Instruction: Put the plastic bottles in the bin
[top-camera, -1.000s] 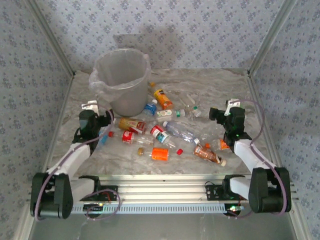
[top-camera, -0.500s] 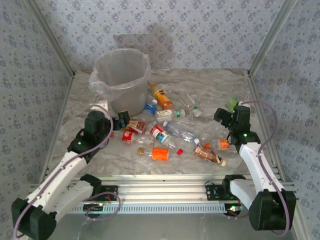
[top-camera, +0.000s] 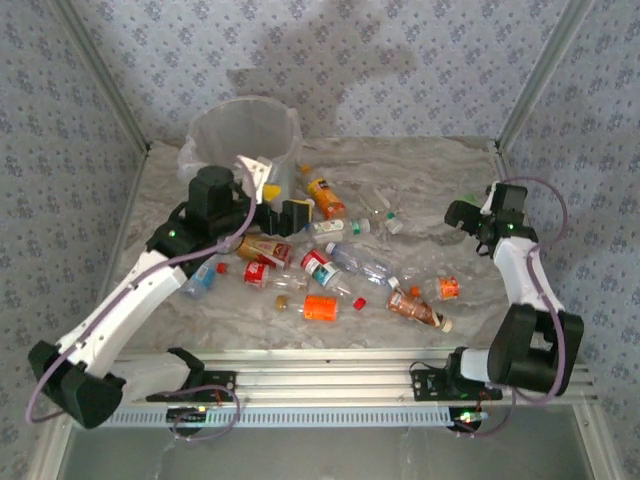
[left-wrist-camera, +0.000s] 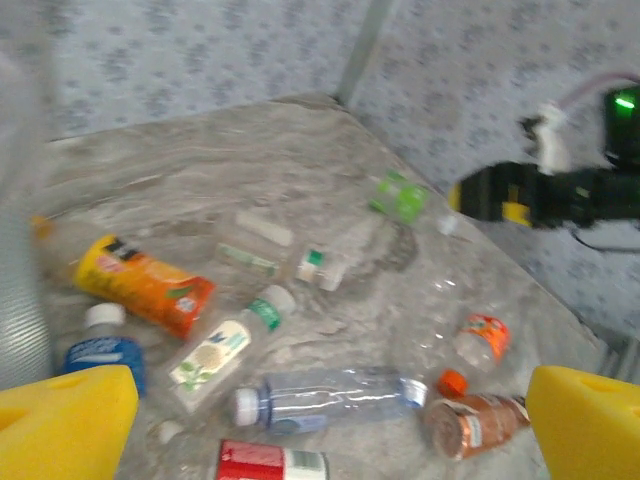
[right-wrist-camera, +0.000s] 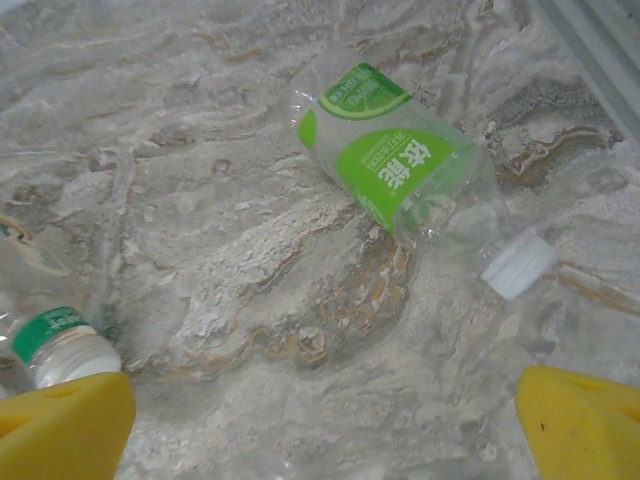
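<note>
While your left arm reaches up from its base at the near-left corner in one long diagonal, the left gripper (top-camera: 282, 200) hangs just beside the front wall of the tall round translucent whitish bin (top-camera: 215, 140), pointing right across the grey marbled table (top-camera: 430, 165). You have its jaws spread wide with nothing between them; in the left wrist view the yellow pads (left-wrist-camera: 65, 420) sit at the bottom corners, and past them lie the small scattered plastic bottles (top-camera: 345, 262): an orange bottle with a yellow end (left-wrist-camera: 145, 285) near the bin, a blue-labelled bottle with a white cap (left-wrist-camera: 100, 350) just beside it, and a long clear bottle (left-wrist-camera: 330, 392) lying crosswise. Every bottle you can see rests on the table. Your right arm folds steeply up from its base near the right edge, wrist turned left, so the right gripper (top-camera: 462, 215) hovers at the far right of the table, well apart from the main heap. Its jaws also stand wide and empty; below it, in the right wrist view, a clear plastic bottle with a bright green label (right-wrist-camera: 390, 160) lies on its side, white cap pointing right, untouched.
</note>
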